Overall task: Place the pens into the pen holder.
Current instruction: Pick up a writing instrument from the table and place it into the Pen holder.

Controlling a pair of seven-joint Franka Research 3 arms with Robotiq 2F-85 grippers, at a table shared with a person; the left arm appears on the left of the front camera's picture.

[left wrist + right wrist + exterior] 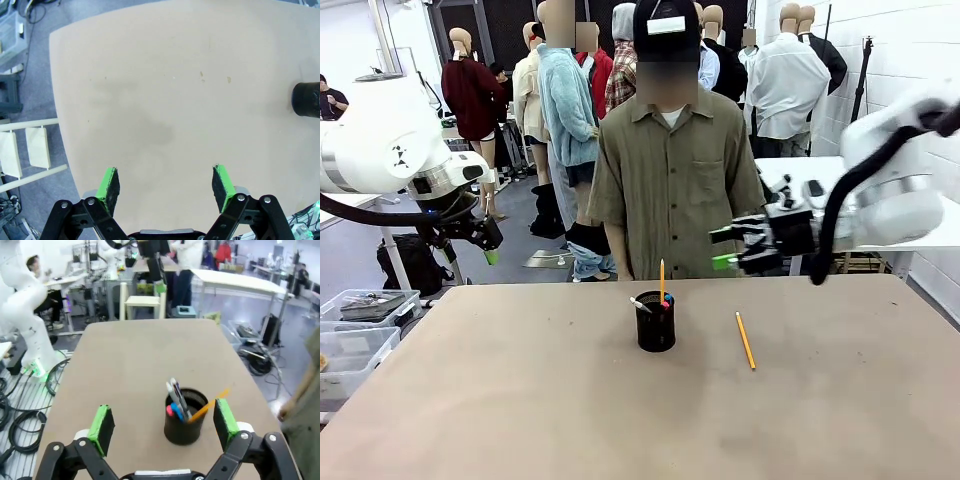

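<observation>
Black mesh pen holder stands upright near the middle of the counter, in front of the person. Pens in it: one white-ended, red and blue ends, and an orange-yellow pencil rising well above the rim. One loose pencil, also orange-yellow, lies flat on the counter near the holder's right side, not touching it.

Right claw: wide open, empty, hovering above the counter. In its wrist view the holder sits ahead, between the two green pads.
Left claw: open, empty, over the bare left part of the counter, well apart from the holder.

Step in hand (judgement): fetch the loose pencil. The right claw is the nearer one.
- Turn the wrist so the pads cross the shaft, not run along it.
- Come down near the pencil's middle so it does not swing when lifted.
- Close gently; a thin stick lying flat may roll or slip from the pads.
- Tip it upright and lower it into a free gap. The light holder may topple if its rim or the standing pens are bumped.

Writing: none legible on holder, pens or claws.
</observation>
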